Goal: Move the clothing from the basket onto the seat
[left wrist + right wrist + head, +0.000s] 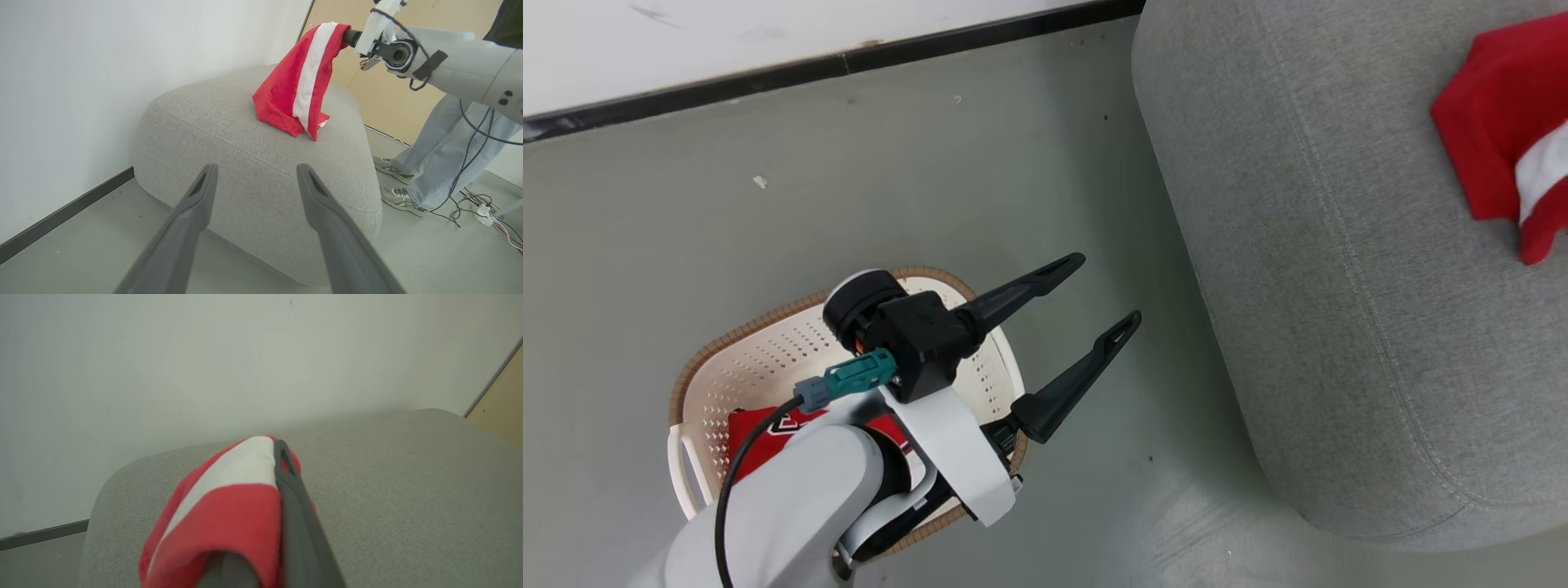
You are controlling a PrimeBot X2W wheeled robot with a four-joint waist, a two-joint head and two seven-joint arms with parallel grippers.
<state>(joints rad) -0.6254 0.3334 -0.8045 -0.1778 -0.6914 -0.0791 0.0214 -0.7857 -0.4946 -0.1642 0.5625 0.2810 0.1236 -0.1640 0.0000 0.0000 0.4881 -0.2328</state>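
Head view: one garment hung over the seat [1339, 286], another lay in the basket [768, 359]

The grey seat was the biggest thing and stood on the floor [890, 180] to the robot's right, near the white wall [81, 81]. The basket stood on the floor at the lower left of the head view, well apart from the seat, with the pale left forearm over it. A person's legs [437, 155] stood beside the far side of the seat in the left wrist view.

The striped garment [294, 90] was over the top of the seat. It hung from the right gripper [284, 457], which was closed tight on its upper end. Its long axis, along the white stripe, ran steeply down from the grip, and its lower end touched the cushion. The seat therefore lay straight under the cloth. I judged that opening the jaws would be enough to leave it there, well inside the edge.

A second garment [760, 437], red with a black and white mark, lay in the bottom of the basket, partly hidden by the forearm. The left gripper [1104, 290] was the nearer one to it. It was fully open and held nothing. Its fingers pointed away from the basket toward the side of the seat, above the floor between them. The garment lay behind and below it, so in my judgement this arm would need to turn back and go down.
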